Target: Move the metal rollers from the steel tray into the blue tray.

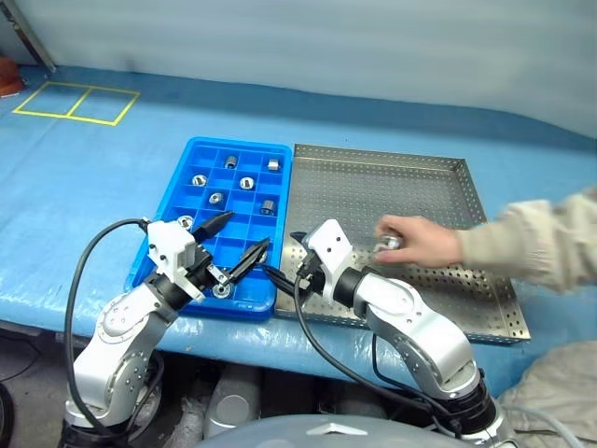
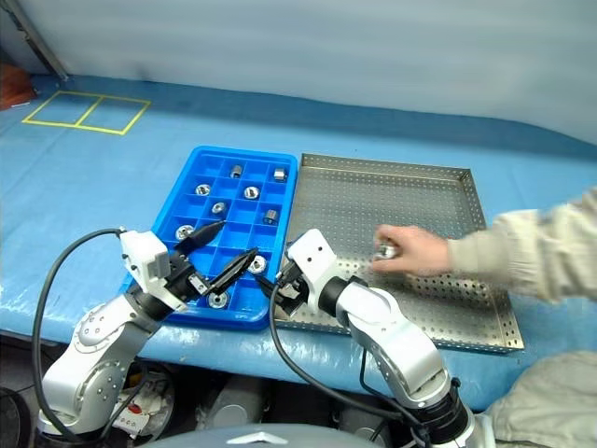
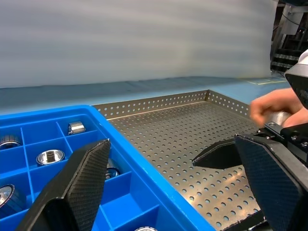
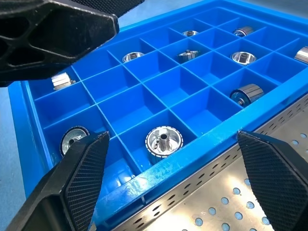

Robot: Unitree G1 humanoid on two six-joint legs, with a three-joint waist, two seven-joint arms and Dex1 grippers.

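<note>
Metal rollers [image 1: 246, 183] mostly sitting in blue tray [image 1: 196, 149] compartments already; steel tray [image 1: 448, 168] beside it nearly bare, a person's hand [image 1: 420, 241] on one piece. Left gripper [image 1: 235, 241] and right gripper [image 4: 168, 178] hovering spread wide, grasping nothing.

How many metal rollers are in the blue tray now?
10 small shiny metal rollers, one per compartment of the bright blue gridded plastic tray: two at the robot's end, one below the left gripper, seven farther away. Others may be hidden.
</note>
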